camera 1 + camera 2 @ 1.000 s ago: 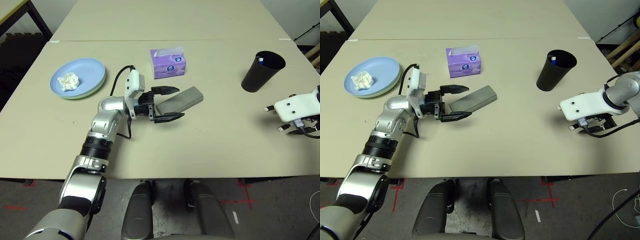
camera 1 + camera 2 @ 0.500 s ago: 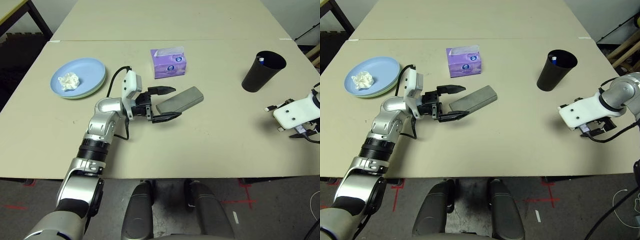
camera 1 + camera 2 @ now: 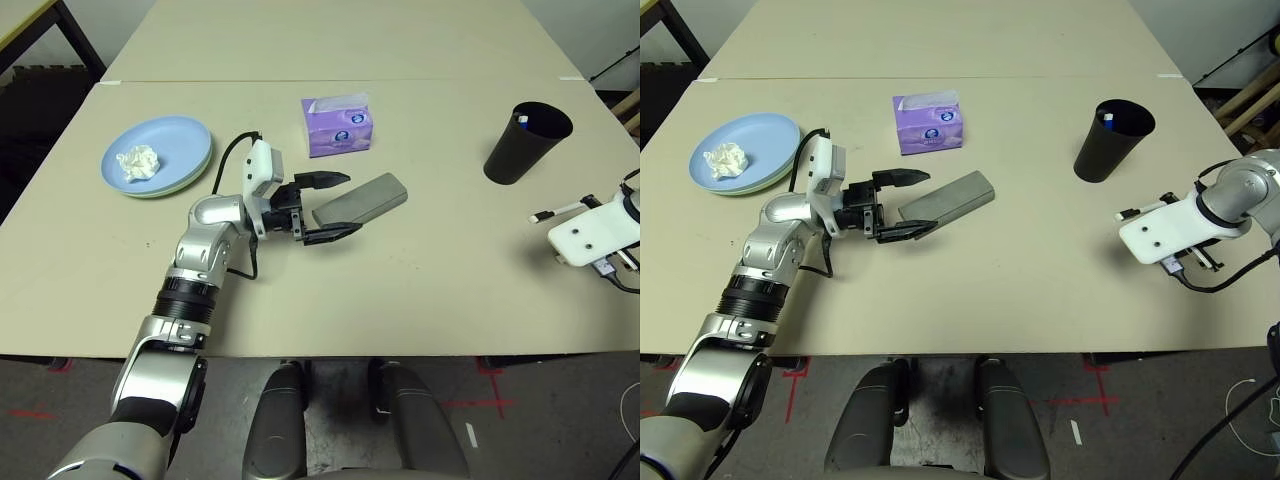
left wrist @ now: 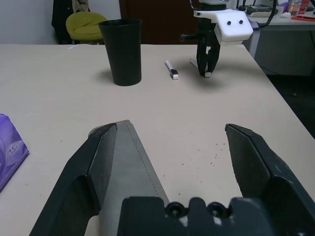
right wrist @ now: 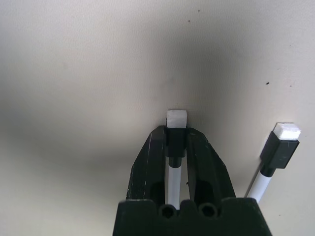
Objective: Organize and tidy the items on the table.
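Observation:
My left gripper (image 3: 330, 207) is open, its fingers (image 4: 101, 157) above the near end of the grey oblong glasses case (image 3: 362, 198), which lies flat mid-table. At the right edge of the table (image 3: 430, 290), my right gripper (image 5: 176, 132) is shut on a white pen (image 5: 176, 119) with a black band. A second white pen (image 5: 278, 147) lies beside it. The black cup (image 3: 525, 140) stands upright behind them with a pen tip showing inside. At the far left the light blue plate (image 3: 175, 140) sits on the pale green plate (image 3: 150, 192), and the tissue wad (image 3: 137, 162) lies on top.
A purple tissue box (image 3: 337, 125) stands just behind the glasses case. A seam crosses the table behind the box. Bare tabletop stretches between the case and the right arm's white wrist housing (image 3: 595, 230), and along the front edge.
My right gripper has closed on the white pen and its wrist has shifted slightly toward the table's front edge. The left gripper stays open above the case.

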`<state>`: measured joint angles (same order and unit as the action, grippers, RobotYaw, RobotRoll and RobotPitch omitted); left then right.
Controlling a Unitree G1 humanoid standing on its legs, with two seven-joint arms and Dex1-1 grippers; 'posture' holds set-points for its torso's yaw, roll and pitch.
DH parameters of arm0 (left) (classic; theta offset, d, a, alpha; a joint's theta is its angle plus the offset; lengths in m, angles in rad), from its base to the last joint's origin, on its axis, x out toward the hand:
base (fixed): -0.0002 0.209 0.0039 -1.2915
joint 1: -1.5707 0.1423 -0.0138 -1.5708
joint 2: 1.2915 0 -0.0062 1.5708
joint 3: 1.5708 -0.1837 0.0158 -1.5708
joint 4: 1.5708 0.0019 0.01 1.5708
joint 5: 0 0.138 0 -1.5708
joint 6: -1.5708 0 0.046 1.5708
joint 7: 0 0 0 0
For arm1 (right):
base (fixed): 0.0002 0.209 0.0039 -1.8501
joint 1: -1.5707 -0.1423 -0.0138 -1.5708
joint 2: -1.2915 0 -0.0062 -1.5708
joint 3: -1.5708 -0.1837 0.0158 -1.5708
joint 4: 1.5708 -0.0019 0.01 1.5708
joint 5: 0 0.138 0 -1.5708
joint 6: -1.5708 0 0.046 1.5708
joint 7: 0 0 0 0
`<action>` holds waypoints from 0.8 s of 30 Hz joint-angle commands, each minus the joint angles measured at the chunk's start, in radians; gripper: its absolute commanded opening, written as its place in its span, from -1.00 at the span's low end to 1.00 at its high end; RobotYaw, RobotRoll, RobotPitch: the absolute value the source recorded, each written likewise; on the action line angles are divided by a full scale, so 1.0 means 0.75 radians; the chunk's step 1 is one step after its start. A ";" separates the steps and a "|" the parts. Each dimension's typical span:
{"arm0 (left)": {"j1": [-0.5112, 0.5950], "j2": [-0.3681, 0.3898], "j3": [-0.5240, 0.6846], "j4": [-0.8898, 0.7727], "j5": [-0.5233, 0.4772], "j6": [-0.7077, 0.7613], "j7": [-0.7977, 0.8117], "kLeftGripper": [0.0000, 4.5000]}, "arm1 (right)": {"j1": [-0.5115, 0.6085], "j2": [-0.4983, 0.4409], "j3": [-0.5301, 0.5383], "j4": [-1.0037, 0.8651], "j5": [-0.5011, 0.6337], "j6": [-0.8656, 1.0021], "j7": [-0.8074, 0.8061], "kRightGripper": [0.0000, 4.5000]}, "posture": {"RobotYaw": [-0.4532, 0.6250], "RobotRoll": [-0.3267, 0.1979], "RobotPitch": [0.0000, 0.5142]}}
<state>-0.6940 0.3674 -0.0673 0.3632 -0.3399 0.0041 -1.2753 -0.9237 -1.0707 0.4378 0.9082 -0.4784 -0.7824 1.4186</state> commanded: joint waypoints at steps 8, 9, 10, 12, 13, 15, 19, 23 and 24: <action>0.000 0.019 -0.010 -0.008 0.002 -0.004 -0.015 1.00 | -0.014 0.054 -0.098 -0.232 0.382 0.514 0.255 -0.81 | 0.04 0.25 -0.10; -0.003 0.020 -0.010 -0.004 0.002 -0.005 -0.017 1.00 | -0.016 0.049 -0.100 -0.290 0.450 0.608 0.261 -0.81 | 0.04 0.25 -0.11; -0.004 0.020 -0.010 -0.002 0.003 -0.006 -0.018 1.00 | -0.011 0.040 -0.098 -0.338 0.493 0.672 0.261 -0.81 | 0.04 0.25 -0.11; -0.008 0.021 -0.011 0.005 0.004 -0.008 -0.022 1.00 | -0.024 0.044 -0.130 -0.417 0.580 0.841 0.261 -0.81 | 0.03 0.25 -0.12; -0.010 0.021 -0.011 0.008 0.005 -0.010 -0.024 1.00 | -0.034 0.056 -0.158 -0.451 0.625 0.941 0.261 -0.81 | 0.03 0.25 -0.12; -0.011 0.020 -0.011 0.011 0.006 -0.011 -0.026 1.00 | -0.038 0.076 -0.209 -0.513 0.695 1.107 0.261 -0.81 | 0.03 0.25 -0.12; -0.014 0.018 -0.013 0.013 0.008 -0.010 -0.025 1.00 | -0.027 0.174 -0.400 -0.621 0.884 1.496 0.158 -0.81 | 0.02 0.25 -0.14; -0.011 0.020 -0.014 0.016 0.011 -0.011 -0.026 1.00 | 0.027 0.288 -0.603 -0.666 1.015 1.637 -0.064 -0.81 | 0.02 0.25 -0.15; -0.010 0.021 -0.014 0.017 0.012 -0.012 -0.027 1.00 | 0.049 0.324 -0.657 -0.678 1.040 1.627 -0.131 -0.81 | 0.01 0.25 -0.15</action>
<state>-0.6977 0.3763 -0.0663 0.3704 -0.3381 0.0025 -1.2848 -0.9145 -0.8421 -0.0030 0.4179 0.2656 0.4199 1.3843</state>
